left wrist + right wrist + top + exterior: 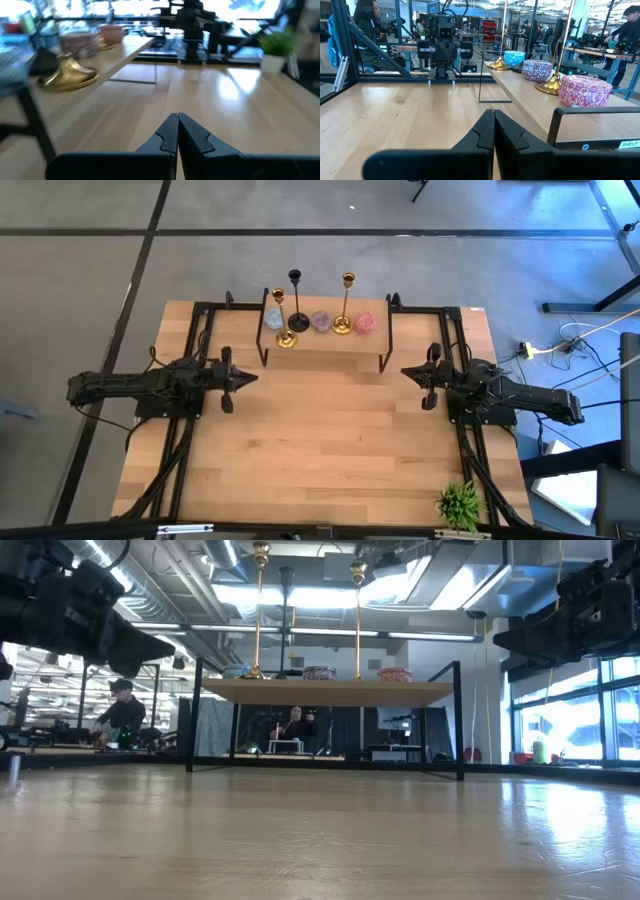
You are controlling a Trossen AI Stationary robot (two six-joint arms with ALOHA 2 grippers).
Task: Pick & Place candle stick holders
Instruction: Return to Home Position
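Note:
Three candle stick holders stand upright on their round bases on a raised wooden shelf [325, 345] at the table's far middle: a gold one [285, 337] on the left, a black one [298, 320] beside it, and a second gold one [342, 326] on the right. The left gold base [69, 75] also shows in the left wrist view, and the right gold base [549, 88] in the right wrist view. My left gripper [250, 377] is shut and empty, level, near the shelf's left front leg. My right gripper [405, 372] is shut and empty near the right front leg.
Three small round tins stand among the holders on the shelf: blue [273, 319], purple [320, 321] and pink [364, 323]. A small green plant [460, 502] stands at the table's near right corner. Bare wood lies between the two arms. People sit beyond the table [122, 710].

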